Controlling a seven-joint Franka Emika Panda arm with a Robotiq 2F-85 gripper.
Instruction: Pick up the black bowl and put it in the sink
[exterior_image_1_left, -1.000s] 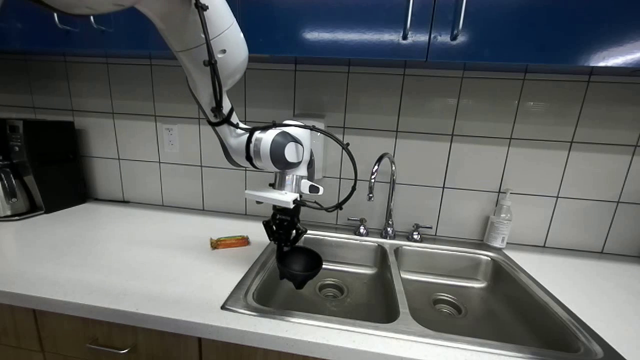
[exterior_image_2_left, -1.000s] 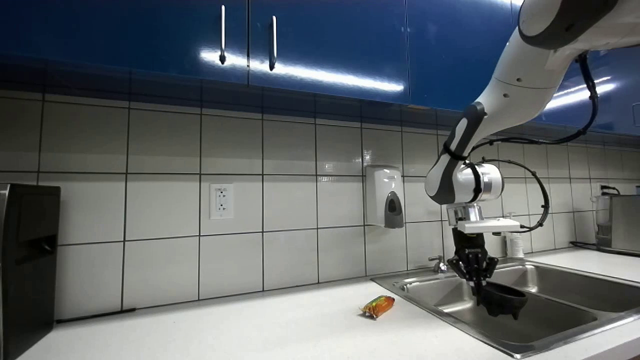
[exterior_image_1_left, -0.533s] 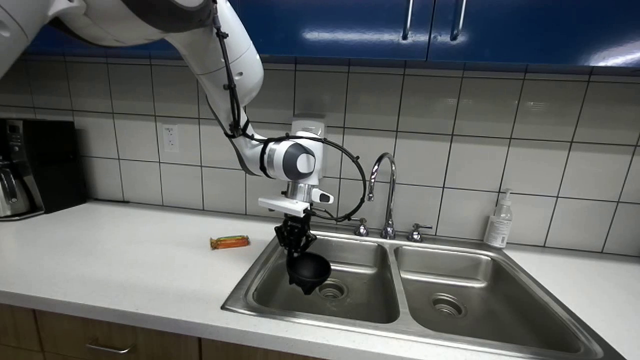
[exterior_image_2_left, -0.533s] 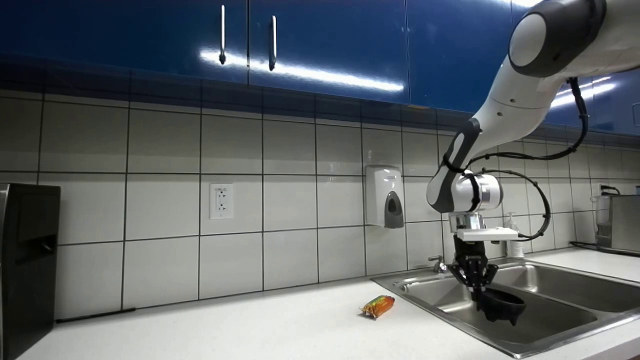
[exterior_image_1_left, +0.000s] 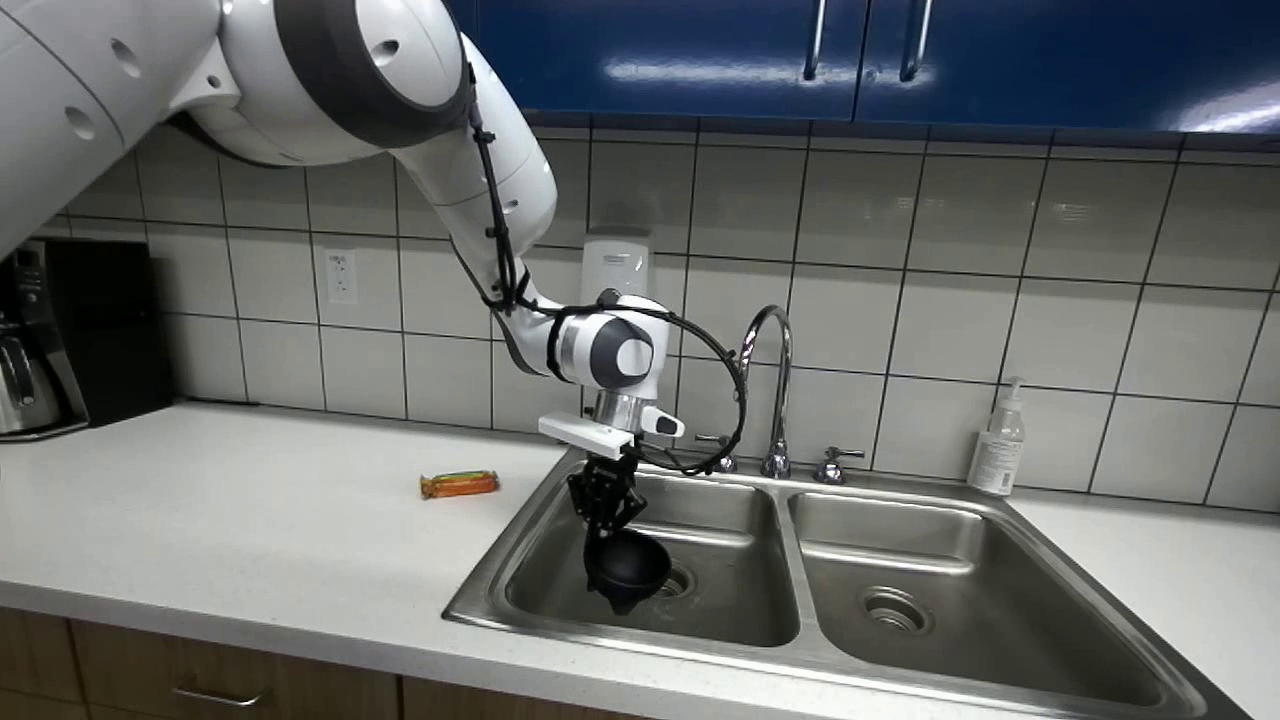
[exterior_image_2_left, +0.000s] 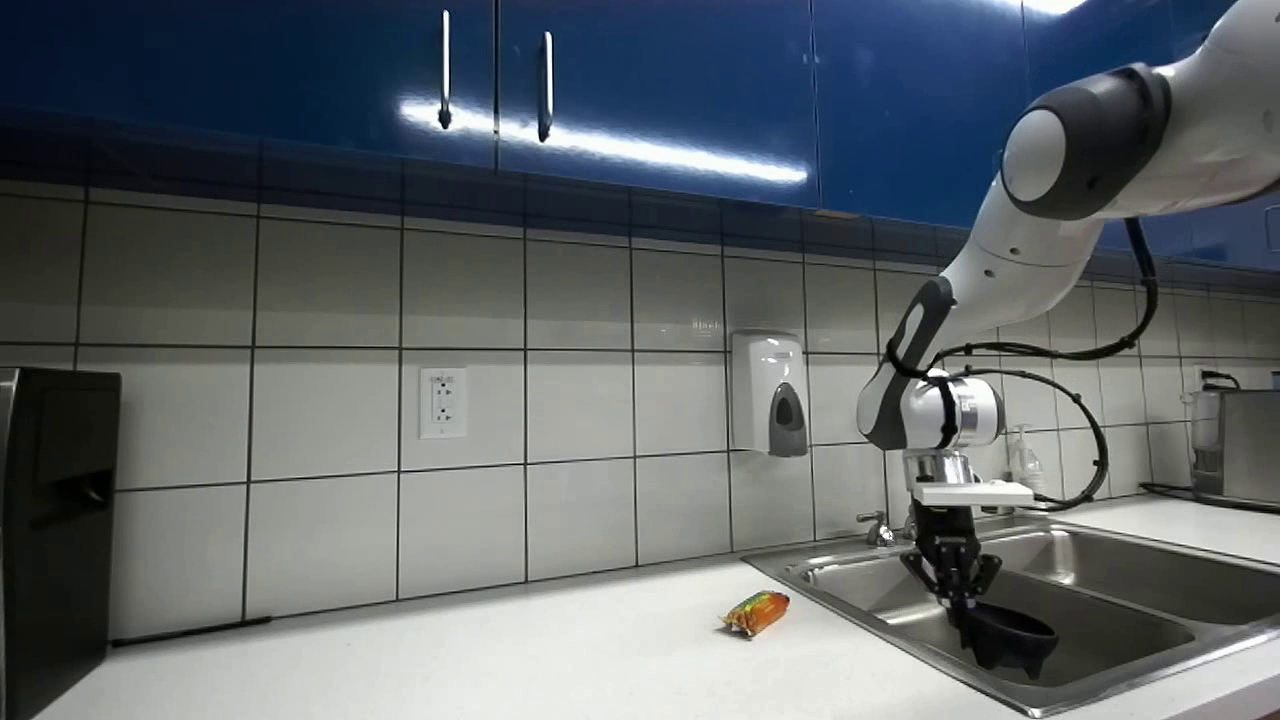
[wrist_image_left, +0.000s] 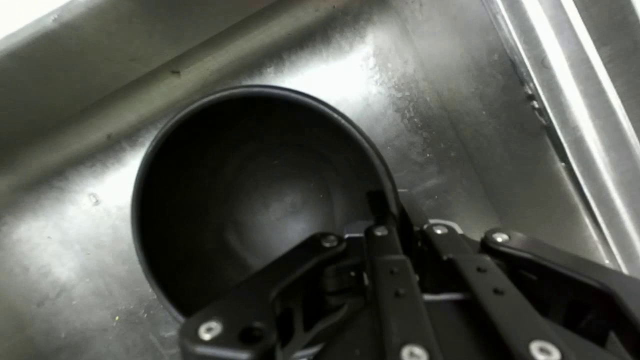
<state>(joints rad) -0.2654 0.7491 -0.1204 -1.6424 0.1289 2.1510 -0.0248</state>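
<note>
The black bowl (exterior_image_1_left: 630, 570) is over and partly inside the nearer-left basin of the steel sink (exterior_image_1_left: 795, 570) in an exterior view. It also shows in an exterior view (exterior_image_2_left: 1012, 636) and large in the wrist view (wrist_image_left: 260, 200), slightly tilted, its empty inside facing the camera. My gripper (exterior_image_1_left: 598, 538) is shut on the bowl's rim, one finger inside and one outside; the pinch shows in the wrist view (wrist_image_left: 399, 212). The sink floor (wrist_image_left: 450, 125) lies below the bowl. I cannot tell whether the bowl touches it.
A chrome faucet (exterior_image_1_left: 778, 400) with handles stands behind the sink, close to the arm's cable loop. An orange packet (exterior_image_1_left: 459, 485) lies on the counter left of the sink. A soap bottle (exterior_image_1_left: 998, 445) stands behind the right basin. A wall dispenser (exterior_image_2_left: 769, 393) hangs behind the arm.
The arm has lowered, carrying the bowl down into the left basin and slightly right in an exterior view. The grip on the rim is unchanged. The packet has not moved.
</note>
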